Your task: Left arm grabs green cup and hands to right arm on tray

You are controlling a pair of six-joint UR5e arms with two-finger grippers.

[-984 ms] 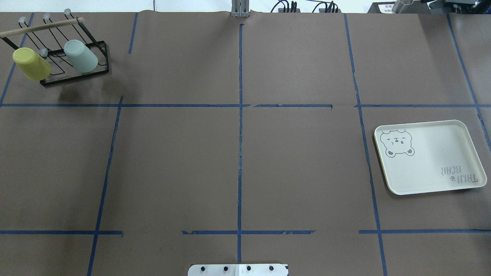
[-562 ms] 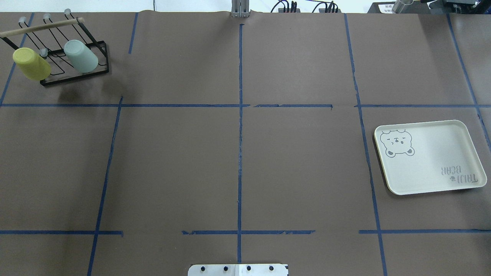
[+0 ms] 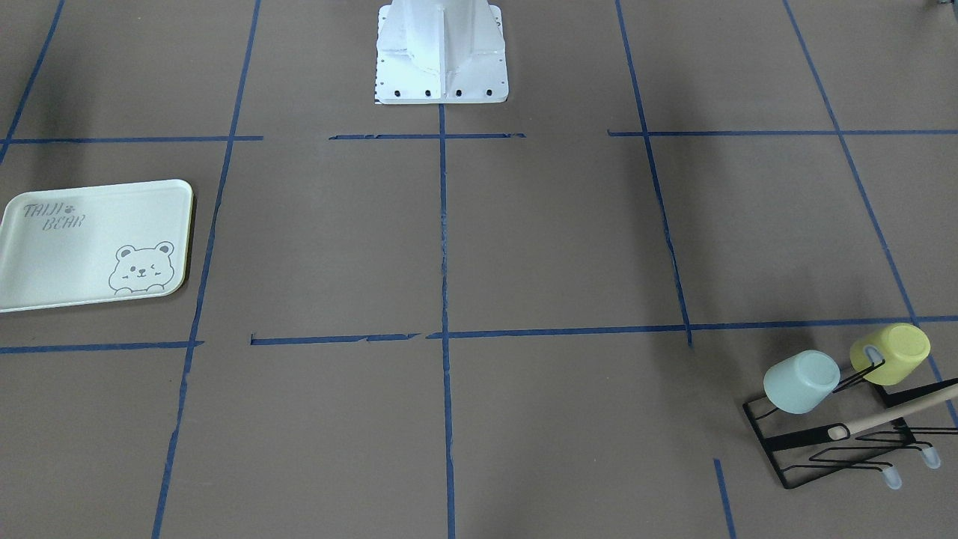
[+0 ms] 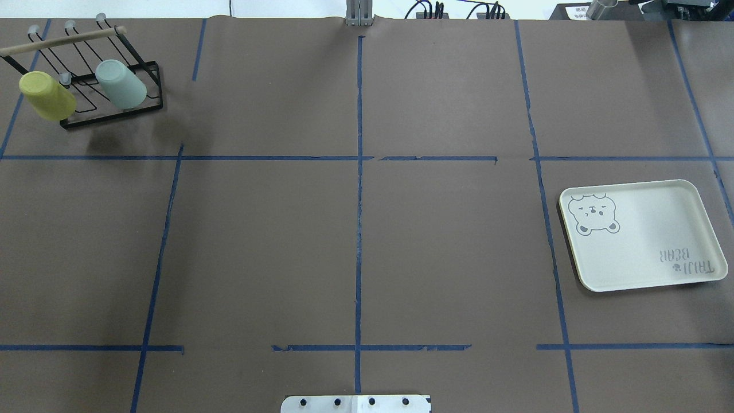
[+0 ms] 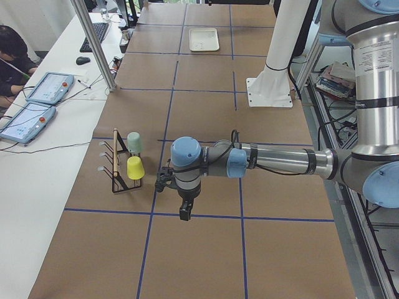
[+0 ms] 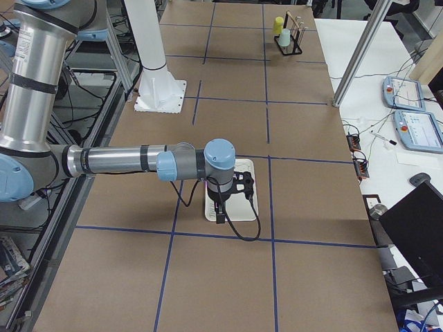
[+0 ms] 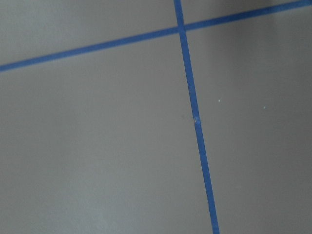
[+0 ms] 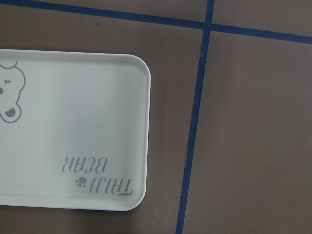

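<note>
Green cup (image 4: 120, 84): was found mouth-down and tilted on a prong of the rack, right beside the yellow cup; nothing had hold of it, so the pick-up was judged not yet begun.

Yellow cup (image 4: 47, 96): was hung the same way on the neighbouring prong, on the side of the green cup away from the tray; it was judged a thing to be avoided in the reach.

Rack (image 4: 112, 109): a black wire stand with a wooden bar; the cups were judged to have been slipped over its prongs, which would mean lifting the green cup off along the prong rather than straight up.

Left gripper (image 5: 185, 210): was seen only from the side, held above bare table near the rack; whether it was open or closed could not be told, and nothing was seen in it. Its wrist camera showed only table and blue tape.

Tray (image 4: 642, 235): was laid flat, well apart from the rack, at the opposite end of the table, with nothing on it; it was judged the place meant for the cup.

Right gripper (image 6: 219, 207): was held over the tray, seemingly in wait for the hand-over; its opening could not be told from the side view.
</note>
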